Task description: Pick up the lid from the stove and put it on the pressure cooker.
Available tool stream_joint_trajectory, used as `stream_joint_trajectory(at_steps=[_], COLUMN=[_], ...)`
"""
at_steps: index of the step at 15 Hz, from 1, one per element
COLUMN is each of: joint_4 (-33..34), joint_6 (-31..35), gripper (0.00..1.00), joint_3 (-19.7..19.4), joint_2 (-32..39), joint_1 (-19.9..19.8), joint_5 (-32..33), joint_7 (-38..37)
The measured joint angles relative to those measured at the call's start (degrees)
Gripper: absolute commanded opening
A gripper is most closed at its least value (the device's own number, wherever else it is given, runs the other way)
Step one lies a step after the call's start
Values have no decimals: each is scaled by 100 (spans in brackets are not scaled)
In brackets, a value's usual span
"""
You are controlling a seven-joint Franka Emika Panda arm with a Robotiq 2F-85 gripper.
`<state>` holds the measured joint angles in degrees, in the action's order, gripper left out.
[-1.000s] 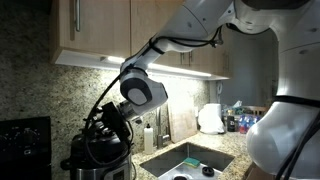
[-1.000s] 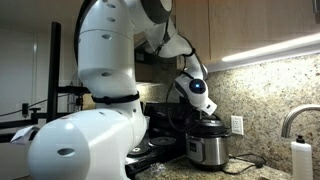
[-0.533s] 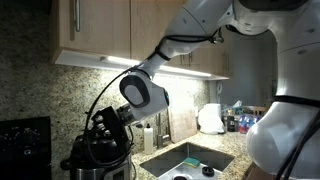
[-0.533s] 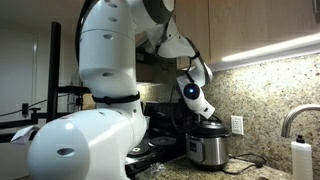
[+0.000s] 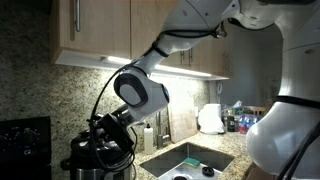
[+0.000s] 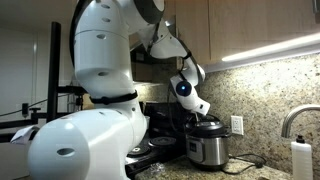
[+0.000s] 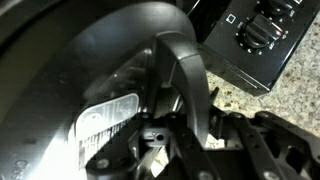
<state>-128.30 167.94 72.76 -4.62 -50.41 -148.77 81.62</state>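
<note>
Wooden cabinets point(image 5: 95, 25) hang above a steel sink point(image 5: 195, 157)

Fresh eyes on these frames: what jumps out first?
The big white robot arm fills both exterior views, bending down over the counter. Its gripper is shut on the lid, holding it at the top of the pressure cooker. Whether the lid is seated is unclear. A steel sink lies beside the cooker.

Exteriors share pressure cooker point(image 6: 207, 152), wrist close above lid point(image 7: 105, 60)

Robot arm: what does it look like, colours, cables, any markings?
The arm is glossy white, built of rounded segments with dark seams at the joints. Its wrist carries a round dark cap, and black cables loop from it. The gripper is black. No markings are readable.
</note>
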Motion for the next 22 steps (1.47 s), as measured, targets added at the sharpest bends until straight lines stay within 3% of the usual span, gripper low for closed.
stream_joint_trajectory(at_steps=[5, 11, 13, 16, 21, 22], joint_4=[106, 321, 421, 710, 805, 811], joint_6=[278, 321, 359, 1118, 1816, 1912], gripper=[3, 3, 3, 3, 3, 3], joint_3=[425, 470, -257, -668, -2635, -2785], joint_2=[7, 925, 1087, 1264, 1249, 1273], joint_1=[-266, -298, 431, 1107, 3452, 3664], joint_5=[143, 787, 1490, 1887, 3744, 3841], joint_7=[465, 437, -323, -806, -3319, -3546])
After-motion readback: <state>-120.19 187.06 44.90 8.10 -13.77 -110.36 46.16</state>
